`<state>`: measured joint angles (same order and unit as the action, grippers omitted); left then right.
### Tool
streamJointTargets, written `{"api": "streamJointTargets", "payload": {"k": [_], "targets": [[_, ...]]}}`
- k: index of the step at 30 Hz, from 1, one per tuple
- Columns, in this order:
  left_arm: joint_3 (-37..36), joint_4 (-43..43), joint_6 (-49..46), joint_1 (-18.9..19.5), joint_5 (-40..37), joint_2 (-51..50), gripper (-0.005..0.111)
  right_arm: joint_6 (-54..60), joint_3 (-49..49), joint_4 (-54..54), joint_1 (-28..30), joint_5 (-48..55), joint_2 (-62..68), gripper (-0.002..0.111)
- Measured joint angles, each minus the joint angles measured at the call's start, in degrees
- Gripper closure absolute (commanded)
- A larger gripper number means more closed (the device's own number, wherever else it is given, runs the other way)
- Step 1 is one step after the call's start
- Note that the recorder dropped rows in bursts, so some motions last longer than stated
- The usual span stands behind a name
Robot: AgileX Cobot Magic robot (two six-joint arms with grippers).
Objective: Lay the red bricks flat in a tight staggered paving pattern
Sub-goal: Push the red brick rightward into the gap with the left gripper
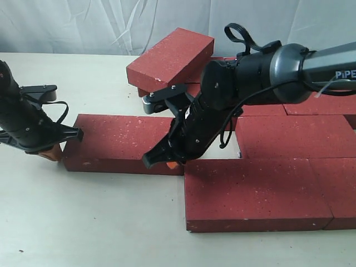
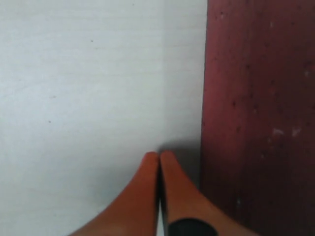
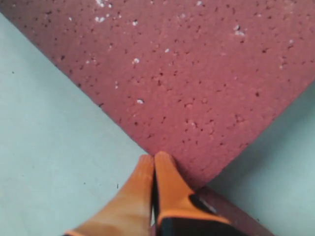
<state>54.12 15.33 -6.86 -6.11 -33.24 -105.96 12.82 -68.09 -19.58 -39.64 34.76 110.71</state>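
You had both pairs of fingers pressed together and empty. The left gripper (image 1: 55, 153) sat at the loose brick's (image 1: 119, 139) left end, seemingly touching it, and the right gripper (image 1: 170, 164) at its near right corner. The brick lay flat, a gap short of the laid bricks (image 1: 256, 192). A square push along its length would likely have closed that gap without skewing it.

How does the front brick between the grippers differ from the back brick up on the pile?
The front brick lies flat on the table; the back brick sits tilted atop another brick. The left gripper and right gripper, both shut, stand at the front brick's ends; no gripper is at the back brick. Both are dark red, speckled and look the same shape.
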Motion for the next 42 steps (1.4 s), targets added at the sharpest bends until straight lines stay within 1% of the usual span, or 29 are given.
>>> {"api": "streamJointTargets", "payload": {"k": [5,11,19,24,27,34,42], "targets": [[0.0,1.3,-0.9,0.0,0.0,0.0,0.107,0.2,-0.3,0.0,0.0,-0.4,0.4,0.109],[0.0,5.9,-5.5,0.0,-0.2,0.0,0.107,0.2,-0.5,1.5,0.0,-0.2,0.5,0.109],[0.0,6.9,-6.8,0.0,-0.4,0.0,0.107,0.1,-0.3,2.9,0.0,3.3,-2.3,0.109],[0.0,7.4,-7.0,0.0,-0.8,0.0,0.107,-0.7,-0.3,4.1,0.0,3.9,-5.6,0.109],[0.0,8.1,-7.8,0.0,-0.9,0.0,0.107,-4.0,-0.3,7.7,0.0,3.9,-6.7,0.109],[0.0,12.8,-12.6,0.0,-1.1,0.0,0.107,-18.9,-0.3,22.9,0.0,4.0,-7.5,0.109],[0.0,20.2,-19.5,0.0,-1.9,0.0,0.107,-28.5,-0.3,32.3,0.0,4.5,-7.5,0.109]]}}
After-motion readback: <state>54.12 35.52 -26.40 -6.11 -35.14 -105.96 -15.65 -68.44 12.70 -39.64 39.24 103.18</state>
